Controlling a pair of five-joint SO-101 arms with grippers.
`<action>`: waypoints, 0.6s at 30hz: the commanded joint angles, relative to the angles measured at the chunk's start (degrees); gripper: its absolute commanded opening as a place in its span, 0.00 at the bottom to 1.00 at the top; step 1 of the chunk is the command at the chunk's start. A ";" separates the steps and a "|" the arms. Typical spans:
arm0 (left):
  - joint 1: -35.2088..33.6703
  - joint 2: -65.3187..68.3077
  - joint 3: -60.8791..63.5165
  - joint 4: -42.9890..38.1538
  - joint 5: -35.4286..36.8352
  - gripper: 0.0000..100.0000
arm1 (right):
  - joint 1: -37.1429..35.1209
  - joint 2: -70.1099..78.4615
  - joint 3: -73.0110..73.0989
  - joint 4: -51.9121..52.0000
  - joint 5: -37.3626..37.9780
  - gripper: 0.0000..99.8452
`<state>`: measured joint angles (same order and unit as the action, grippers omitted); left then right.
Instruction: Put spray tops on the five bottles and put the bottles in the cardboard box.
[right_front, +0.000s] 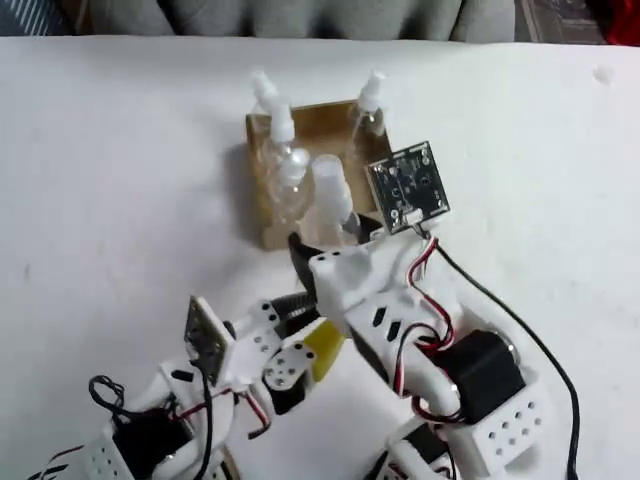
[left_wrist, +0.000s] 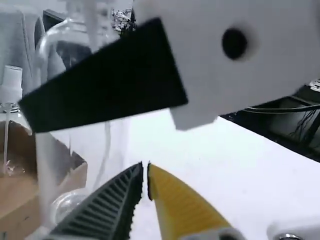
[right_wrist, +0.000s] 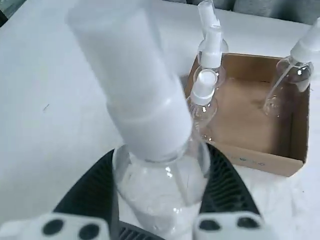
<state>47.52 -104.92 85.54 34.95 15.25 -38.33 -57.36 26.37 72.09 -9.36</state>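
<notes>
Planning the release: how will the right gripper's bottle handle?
The bottle looks clear and empty, so it is probably light. Tall and narrow under its spray top, it may tip. Its smooth round wall could slip in the right gripper.

Four bottles (right_front: 290, 175) in box (right_front: 325, 118); fifth bottle (right_front: 332, 195) — before it.

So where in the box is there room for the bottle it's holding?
The bare box floor between the row of three bottles and the lone bottle by the other wall. The three-bottle side is crowded. The table beside the box is bare too.
</notes>
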 joint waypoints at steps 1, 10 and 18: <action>-3.03 0.13 0.26 -1.32 -0.44 0.02 | -0.66 -1.80 -3.25 1.45 -0.35 0.02; -6.64 0.13 0.09 -0.35 -0.44 0.02 | 3.38 -4.44 -2.90 0.48 0.53 0.02; -14.99 0.13 -5.71 17.14 -0.44 0.02 | 16.31 0.48 -2.20 -6.46 4.48 0.02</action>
<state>38.02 -103.78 85.63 43.30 15.34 -27.34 -59.21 26.29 69.63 -6.02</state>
